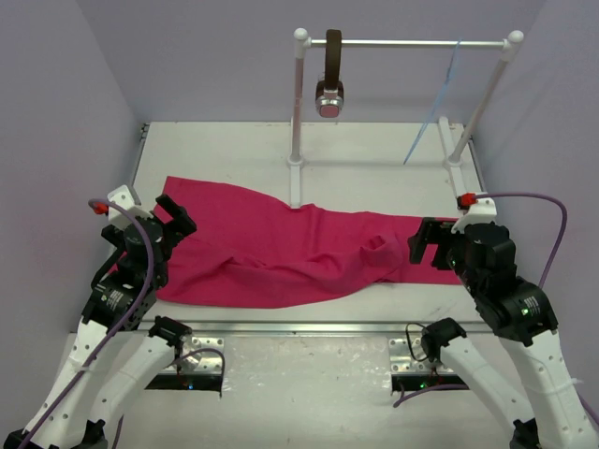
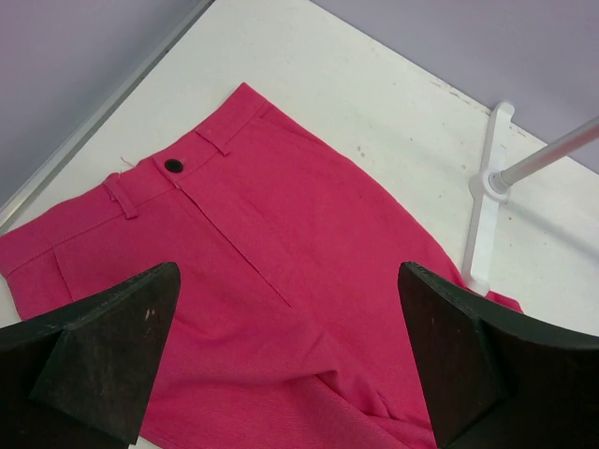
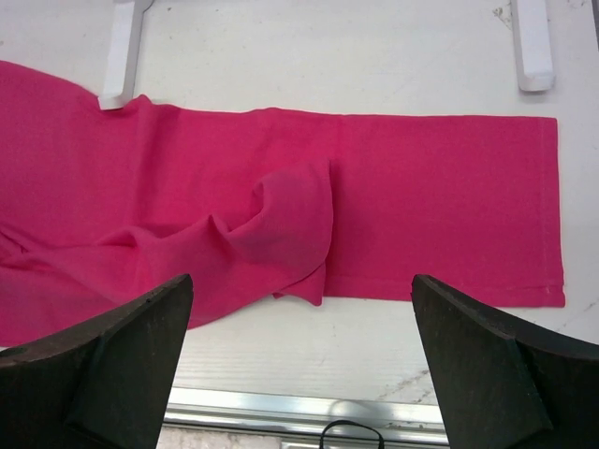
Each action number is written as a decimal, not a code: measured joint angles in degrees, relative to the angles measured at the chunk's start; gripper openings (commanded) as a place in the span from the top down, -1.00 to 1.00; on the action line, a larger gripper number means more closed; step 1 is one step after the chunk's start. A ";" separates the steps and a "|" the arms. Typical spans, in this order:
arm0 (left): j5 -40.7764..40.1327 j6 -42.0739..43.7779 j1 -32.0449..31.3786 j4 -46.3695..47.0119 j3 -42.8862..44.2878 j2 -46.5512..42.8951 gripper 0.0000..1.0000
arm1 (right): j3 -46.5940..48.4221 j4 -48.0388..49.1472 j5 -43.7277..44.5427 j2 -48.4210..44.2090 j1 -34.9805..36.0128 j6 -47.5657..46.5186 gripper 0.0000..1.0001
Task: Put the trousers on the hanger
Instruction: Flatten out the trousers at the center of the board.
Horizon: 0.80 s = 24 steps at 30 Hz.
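The magenta-pink trousers lie flat across the table, waistband at the left, leg ends at the right, one leg folded over near the middle. The waistband with a dark button shows in the left wrist view. The leg hem shows in the right wrist view. The pale blue hanger hangs from the rack's rail at the back right. My left gripper is open above the waist end. My right gripper is open above the leg end. Both are empty.
A white rack stands at the back of the table, its left post touching the trousers' far edge. A pair of brown and silver headphones hangs from the rail's left. The table's metal front edge runs just below the cloth.
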 measured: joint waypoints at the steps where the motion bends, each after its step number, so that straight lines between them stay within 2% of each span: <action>1: -0.02 0.00 0.00 0.00 0.00 -0.02 -1.00 | 0.00 -0.02 0.21 0.00 0.00 0.00 -0.98; 16: -0.12 0.00 0.00 -0.07 0.00 -0.95 -1.00 | 0.00 0.13 0.09 -1.98 0.00 -0.12 -0.98; 21: -0.08 -2.37 0.00 -0.06 0.00 0.23 -1.00 | 0.00 1.43 -8.61 -0.10 0.00 -0.01 -0.98; 24: 2.45 -5.89 0.00 -0.04 0.05 4.87 -1.00 | -0.14 3.49 -15.29 4.82 0.00 -0.04 -0.98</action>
